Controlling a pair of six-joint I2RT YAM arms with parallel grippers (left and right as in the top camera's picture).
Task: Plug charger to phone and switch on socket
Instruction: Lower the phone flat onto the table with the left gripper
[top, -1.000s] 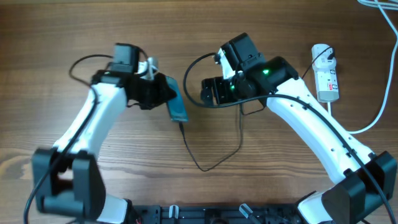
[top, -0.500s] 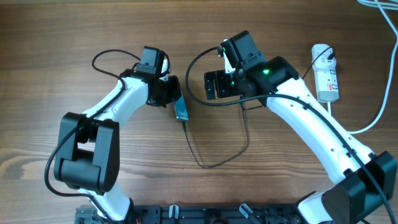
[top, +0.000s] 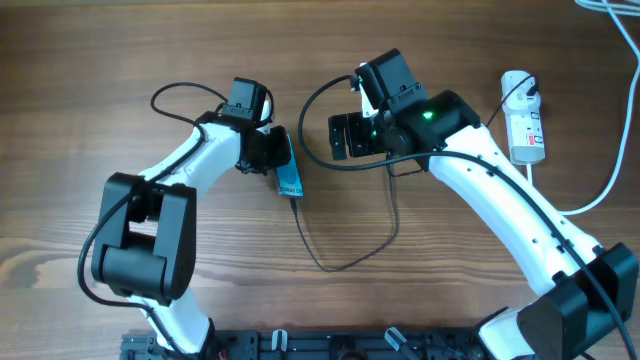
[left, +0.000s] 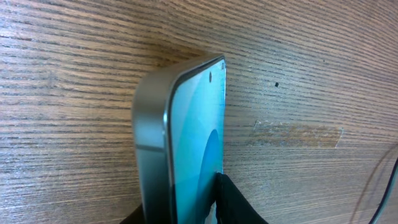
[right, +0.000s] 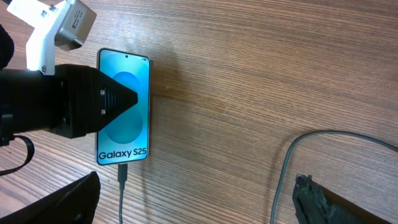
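Wood-grain planks form the surface (top: 120, 60). The phone (right: 124, 106) lies on it between the two arms, tilted up on its long edge, screen facing right. It reads as a light, rigid slab with a glass face and a smooth metal band around the edge. It is likely slippery, easy to scuff on the glass, and apt to slide on the wood if pushed at one end. The best hold is across its two long metal sides near the middle, clear of the port end.

Its long axis runs roughly away from the robot's base and back toward it, slightly slanted. The camera hole is at the far end, and the "Galaxy" lettering and port are at the near end. The connector (right: 122, 172) of the charger (top: 330, 266) meets that near edge and looks seated, though how deeply is not clear. The cable is thin and limp and loops loosely over the wood, so it should be handled by the stiff connector body, not the wire.

The left tool (top: 275, 158) straddles the phone. One black finger (left: 231, 198) is against the screen side, but I cannot tell whether it is clamping. The right tool (right: 196, 199) hangs nearby with its fingers spread wide, holding nothing. The socket (top: 523, 125) and its white cord (top: 600, 190) sit well apart to the right.
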